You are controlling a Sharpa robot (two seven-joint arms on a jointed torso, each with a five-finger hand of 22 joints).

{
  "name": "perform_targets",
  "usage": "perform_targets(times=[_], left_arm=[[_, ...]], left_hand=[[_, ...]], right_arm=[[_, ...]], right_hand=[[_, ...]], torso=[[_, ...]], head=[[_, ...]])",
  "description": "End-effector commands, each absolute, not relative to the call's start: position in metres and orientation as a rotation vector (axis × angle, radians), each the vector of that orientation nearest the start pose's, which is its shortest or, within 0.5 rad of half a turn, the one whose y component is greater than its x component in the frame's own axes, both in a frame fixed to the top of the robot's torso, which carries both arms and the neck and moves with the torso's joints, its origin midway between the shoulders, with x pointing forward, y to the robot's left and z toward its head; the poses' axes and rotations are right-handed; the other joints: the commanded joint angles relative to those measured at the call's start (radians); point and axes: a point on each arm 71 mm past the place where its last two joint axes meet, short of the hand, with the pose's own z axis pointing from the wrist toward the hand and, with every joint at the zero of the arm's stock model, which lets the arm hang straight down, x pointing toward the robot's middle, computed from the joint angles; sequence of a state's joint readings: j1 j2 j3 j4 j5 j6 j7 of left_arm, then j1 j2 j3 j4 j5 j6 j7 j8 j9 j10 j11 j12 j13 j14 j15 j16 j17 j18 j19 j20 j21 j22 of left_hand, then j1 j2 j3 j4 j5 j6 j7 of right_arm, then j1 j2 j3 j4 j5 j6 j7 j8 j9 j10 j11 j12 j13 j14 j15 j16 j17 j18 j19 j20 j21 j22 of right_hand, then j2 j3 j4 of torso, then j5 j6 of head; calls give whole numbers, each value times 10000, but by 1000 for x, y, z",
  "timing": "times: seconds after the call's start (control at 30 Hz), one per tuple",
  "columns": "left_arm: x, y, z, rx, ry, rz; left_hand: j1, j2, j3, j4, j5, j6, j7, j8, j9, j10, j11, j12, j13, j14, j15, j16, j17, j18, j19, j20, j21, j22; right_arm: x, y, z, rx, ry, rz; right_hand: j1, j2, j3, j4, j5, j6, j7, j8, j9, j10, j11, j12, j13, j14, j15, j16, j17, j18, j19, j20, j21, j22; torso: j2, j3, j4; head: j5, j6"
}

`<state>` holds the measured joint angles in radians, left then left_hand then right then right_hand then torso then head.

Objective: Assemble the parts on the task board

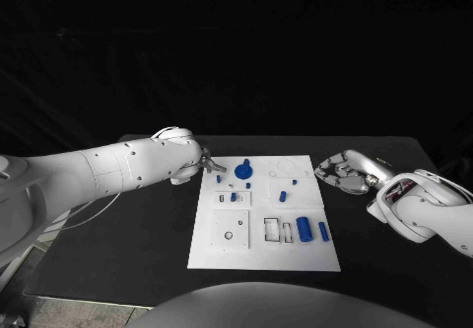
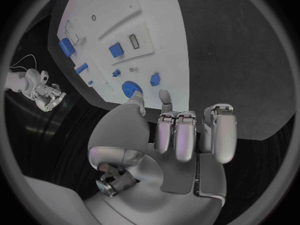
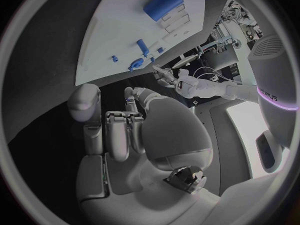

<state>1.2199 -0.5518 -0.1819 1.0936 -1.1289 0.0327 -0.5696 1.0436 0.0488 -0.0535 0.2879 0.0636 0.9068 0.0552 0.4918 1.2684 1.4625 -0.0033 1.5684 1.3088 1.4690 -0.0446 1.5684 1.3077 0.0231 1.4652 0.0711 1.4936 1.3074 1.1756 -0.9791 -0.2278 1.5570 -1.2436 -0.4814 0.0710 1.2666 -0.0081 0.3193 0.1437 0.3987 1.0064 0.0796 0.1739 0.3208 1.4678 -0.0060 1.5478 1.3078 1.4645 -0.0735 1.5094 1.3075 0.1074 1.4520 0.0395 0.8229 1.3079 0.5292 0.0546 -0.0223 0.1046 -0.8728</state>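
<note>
The white task board (image 1: 258, 246) lies in the middle of the black table. A blue gear-like disc (image 1: 243, 169) sits near its far left corner, with several small blue pegs (image 1: 283, 196) around it. A thick blue cylinder (image 1: 305, 230) and a slimmer one (image 1: 323, 231) lie at the near right. My left hand (image 1: 205, 165) hovers at the board's far left edge, its fingers apart and holding nothing. In the left wrist view its thumb tip (image 2: 136, 101) is just short of the disc (image 2: 131, 89). My right hand (image 1: 343, 173) hangs off the board's far right edge, loosely bent and holding nothing.
Rectangular slots (image 1: 271, 231) and a raised square plate with a round hole (image 1: 230, 228) mark the board's near half. Bare black table (image 1: 128, 232) lies on both sides of the board. The left forearm (image 1: 109, 171) reaches across the table's left part.
</note>
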Motion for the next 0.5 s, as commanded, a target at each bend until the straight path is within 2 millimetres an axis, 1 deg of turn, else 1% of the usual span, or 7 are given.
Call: perform_targets(times=[0.03,0.1,0.23,0.3,0.37,0.47,0.5], left_arm=[[534,207,-280,-2220,22739,-1040],[535,207,-283,-2268,22827,-1064],[535,207,-286,-2406,23026,-1137],[536,206,-287,-2452,23108,-1172],[537,206,-289,-2469,23155,-1218],[537,206,-291,-2490,23210,-1262],[537,206,-292,-2491,23213,-1264]], left_hand=[[105,106,-87,-15,69,-168,7,-252,-90,1013,-12,-49,2581,1018,-32,24,2631,13,374,-66,-61,2312],[166,121,-125,-21,143,-182,33,-450,-225,1002,11,-61,2574,1018,-13,24,2631,14,367,-51,-69,2310],[241,144,-172,-25,235,-122,55,-687,-415,986,33,-78,2565,1018,9,24,2631,18,353,-30,-84,2305],[384,189,-230,-31,339,-38,114,-1216,-870,886,89,-183,2510,1018,57,24,2631,32,304,9,-139,2285],[607,209,-233,-82,558,-70,209,-1813,-1429,660,156,-419,2386,1018,114,24,2631,56,225,57,-231,2251],[786,239,-259,-73,743,120,259,-2307,-1990,580,212,-504,2341,1018,163,24,2631,70,180,117,-281,2234],[795,240,-261,-72,753,132,261,-2333,-2020,575,214,-508,2339,1018,165,24,2631,71,176,120,-286,2232]], right_arm=[[441,-259,-247,124,17444,7232],[441,-259,-247,131,17463,7224],[441,-259,-248,132,17495,7225],[441,-259,-248,131,17524,7221],[441,-258,-248,127,17555,7218],[441,-258,-249,122,17597,7217],[441,-258,-249,121,17600,7217]], right_hand=[[129,16,50,-20,45,-58,33,-36,17,849,69,-13,2363,783,79,9,1106,63,8,24,-9,1093],[140,13,57,-31,63,-58,35,-36,20,838,70,-28,2346,780,79,3,1090,68,3,24,-40,1087],[140,13,57,-31,63,-58,35,-36,20,838,70,-28,2346,780,79,3,1090,68,3,24,-40,1087],[152,9,66,-42,85,-57,37,-35,24,824,73,-47,2326,774,79,-8,1062,73,-3,24,-77,1080],[161,9,73,-49,97,-52,37,-32,28,811,74,-64,2308,772,80,-14,1049,79,-11,25,-117,1072],[174,8,82,-61,112,-47,38,-29,33,804,76,-73,2298,770,81,-16,1044,83,-16,25,-143,1067],[176,8,83,-62,113,-47,38,-29,34,803,76,-74,2297,770,81,-16,1044,83,-17,25,-145,1066]], torso=[[7,-3,3],[18,-8,6],[20,-4,-1],[22,-4,2],[11,-2,5],[5,1,1],[6,0,1]], head=[[19,2],[19,2],[32,2],[39,2],[48,2],[49,2],[48,2]])
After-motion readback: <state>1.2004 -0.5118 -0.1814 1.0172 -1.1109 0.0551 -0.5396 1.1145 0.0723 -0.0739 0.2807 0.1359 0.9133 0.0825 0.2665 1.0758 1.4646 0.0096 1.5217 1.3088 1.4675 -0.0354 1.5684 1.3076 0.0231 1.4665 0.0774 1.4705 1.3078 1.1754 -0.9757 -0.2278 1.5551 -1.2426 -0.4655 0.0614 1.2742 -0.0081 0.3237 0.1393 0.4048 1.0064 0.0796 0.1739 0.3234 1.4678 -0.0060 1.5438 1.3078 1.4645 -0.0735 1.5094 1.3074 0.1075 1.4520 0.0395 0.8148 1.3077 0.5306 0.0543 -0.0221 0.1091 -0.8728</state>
